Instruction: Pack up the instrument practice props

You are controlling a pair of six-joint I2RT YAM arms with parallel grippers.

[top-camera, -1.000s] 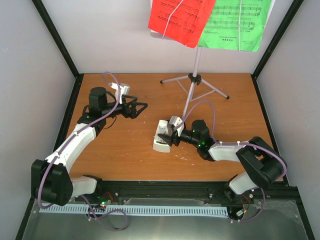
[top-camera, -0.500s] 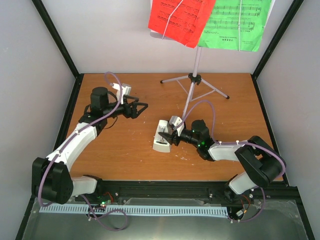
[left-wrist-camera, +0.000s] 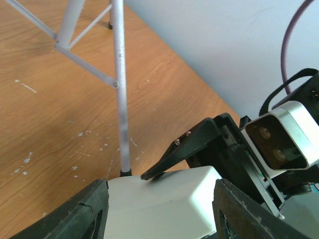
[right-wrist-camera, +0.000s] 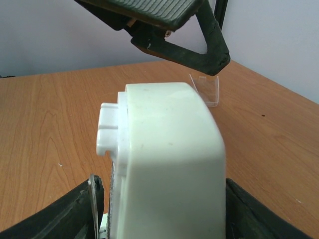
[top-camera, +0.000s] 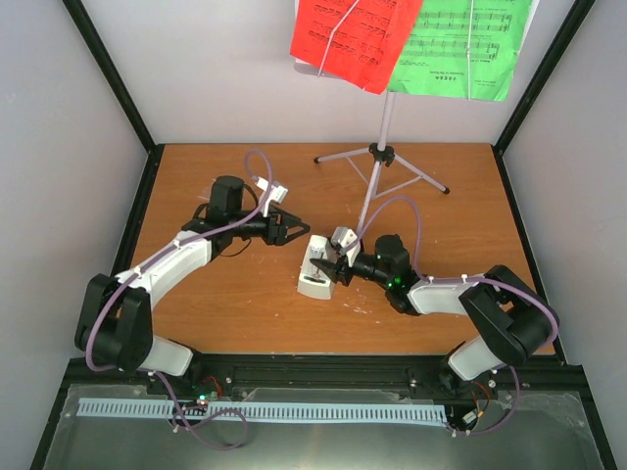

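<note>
White metronome (top-camera: 315, 277) lay on the bench (top-camera: 245, 304) inside the right claw (top-camera: 328, 262); tight or not, I could not tell. Left claw (top-camera: 297, 227) hung wide just beside it. The stand (top-camera: 385, 122) stood far back. Nothing looked packed yet.

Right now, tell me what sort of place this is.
Probably a robot test cell staged for music practice: black-framed white walls enclose a wooden table; a music stand holds a red page and a green page.
</note>
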